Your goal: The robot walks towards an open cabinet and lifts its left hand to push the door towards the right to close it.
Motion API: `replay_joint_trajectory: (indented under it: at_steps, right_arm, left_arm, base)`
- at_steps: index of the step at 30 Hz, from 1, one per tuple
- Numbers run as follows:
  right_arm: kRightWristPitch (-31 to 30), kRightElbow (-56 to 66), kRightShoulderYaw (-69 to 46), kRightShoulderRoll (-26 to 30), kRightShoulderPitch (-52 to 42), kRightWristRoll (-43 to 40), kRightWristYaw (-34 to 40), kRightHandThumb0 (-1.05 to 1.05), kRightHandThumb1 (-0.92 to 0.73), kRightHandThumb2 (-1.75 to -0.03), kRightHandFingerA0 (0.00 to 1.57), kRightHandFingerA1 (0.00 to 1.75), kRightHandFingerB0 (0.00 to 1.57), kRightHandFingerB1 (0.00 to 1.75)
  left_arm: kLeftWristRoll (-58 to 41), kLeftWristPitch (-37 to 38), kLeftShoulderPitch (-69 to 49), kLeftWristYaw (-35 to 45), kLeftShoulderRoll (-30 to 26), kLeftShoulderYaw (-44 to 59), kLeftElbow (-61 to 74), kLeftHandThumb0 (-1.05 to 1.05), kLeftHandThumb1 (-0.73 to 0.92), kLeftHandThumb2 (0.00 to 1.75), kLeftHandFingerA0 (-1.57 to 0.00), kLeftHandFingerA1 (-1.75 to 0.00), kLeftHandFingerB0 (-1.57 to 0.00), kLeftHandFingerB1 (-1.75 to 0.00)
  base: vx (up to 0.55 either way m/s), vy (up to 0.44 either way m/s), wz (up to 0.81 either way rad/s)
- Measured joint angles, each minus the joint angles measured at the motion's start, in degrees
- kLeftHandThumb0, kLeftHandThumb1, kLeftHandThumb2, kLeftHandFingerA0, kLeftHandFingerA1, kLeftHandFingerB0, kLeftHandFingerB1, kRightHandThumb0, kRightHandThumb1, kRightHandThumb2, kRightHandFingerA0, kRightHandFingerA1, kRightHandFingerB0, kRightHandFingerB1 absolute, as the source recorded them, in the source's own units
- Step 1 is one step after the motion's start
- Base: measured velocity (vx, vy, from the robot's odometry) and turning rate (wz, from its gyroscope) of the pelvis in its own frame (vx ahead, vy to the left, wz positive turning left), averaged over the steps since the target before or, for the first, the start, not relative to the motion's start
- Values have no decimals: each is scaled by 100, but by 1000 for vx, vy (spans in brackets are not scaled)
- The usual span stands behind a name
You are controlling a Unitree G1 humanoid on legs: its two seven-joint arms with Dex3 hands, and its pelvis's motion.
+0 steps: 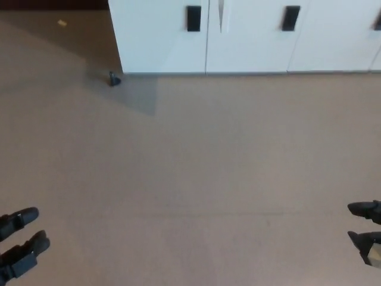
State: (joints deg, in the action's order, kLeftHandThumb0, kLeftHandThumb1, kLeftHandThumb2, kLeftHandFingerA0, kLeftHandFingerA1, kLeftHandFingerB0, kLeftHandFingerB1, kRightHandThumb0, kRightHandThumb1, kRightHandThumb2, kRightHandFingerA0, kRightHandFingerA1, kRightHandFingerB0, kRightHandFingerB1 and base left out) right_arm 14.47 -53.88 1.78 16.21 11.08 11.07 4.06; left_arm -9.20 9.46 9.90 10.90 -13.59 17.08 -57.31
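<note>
- White cabinet (250,36) stands far, its top cut off.
- Left hand (21,241), near left, partly cropped: fingers apart, empty.
- Right hand (366,229), near right, mostly cropped: fingers apart, empty.

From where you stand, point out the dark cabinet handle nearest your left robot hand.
The leftmost handle, on the white door by the cabinet's left edge; the other full handle sits further right.

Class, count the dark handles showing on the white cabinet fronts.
3: left handle, middle handle, a third cut off at the right edge. More may lie beyond it.
</note>
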Motion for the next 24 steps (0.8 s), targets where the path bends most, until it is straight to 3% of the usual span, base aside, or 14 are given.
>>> replay_joint_trajectory:
  at_steps: [6, 15, 19, 20, 21, 22, 24]
  right_arm:
    - [38, 9, 23, 48, -12, 16, -1, -25, -69, -60, 65, 47, 48, 39]
    - [44, -17, 101, 63, -174, 70, 4, -25, -69, -60, 64, 47, 47, 39]
    - [58, -4, 161, 36, -131, 91, 3, -25, -69, -60, 65, 47, 48, 39]
    - [60, -7, 180, 37, -132, 99, 3, -25, -69, -60, 66, 48, 48, 39]
    - [60, -9, 188, 37, -134, 100, 3, -25, -69, -60, 66, 48, 48, 39]
    - [60, -10, 190, 37, -134, 101, 3, -25, -69, -60, 65, 48, 48, 39]
    - [63, -28, 204, 37, -164, 114, 4, -25, -70, -60, 64, 48, 48, 39]
  left_arm:
    - [-1, 50, -68, 25, 17, -38, -5, -25, 60, 57, -69, -50, -58, -46]
    - [0, 59, -220, 22, 32, -71, -13, -26, 59, 56, -74, -50, -58, -45]
    - [3, 93, -174, 15, -13, -85, -25, -27, 60, 57, -73, -50, -58, -45]
    - [4, 95, -175, 3, -25, -89, -29, -35, 52, 74, -69, -60, -53, -54]
    - [5, 95, -181, 1, -22, -94, -31, -35, 52, 74, -69, -60, -53, -54]
    - [5, 95, -183, 1, -22, -96, -33, -27, 60, 57, -75, -51, -58, -45]
    - [12, 108, -222, -2, -22, -127, -38, -27, 61, 57, -73, -50, -57, -45]
  base:
    - [488, -145, 16]
    - [426, -108, -21]
    - [581, 207, -30]
    - [464, 108, 2]
    - [461, 106, 5]
    - [459, 101, 11]
    - [448, 57, 12]
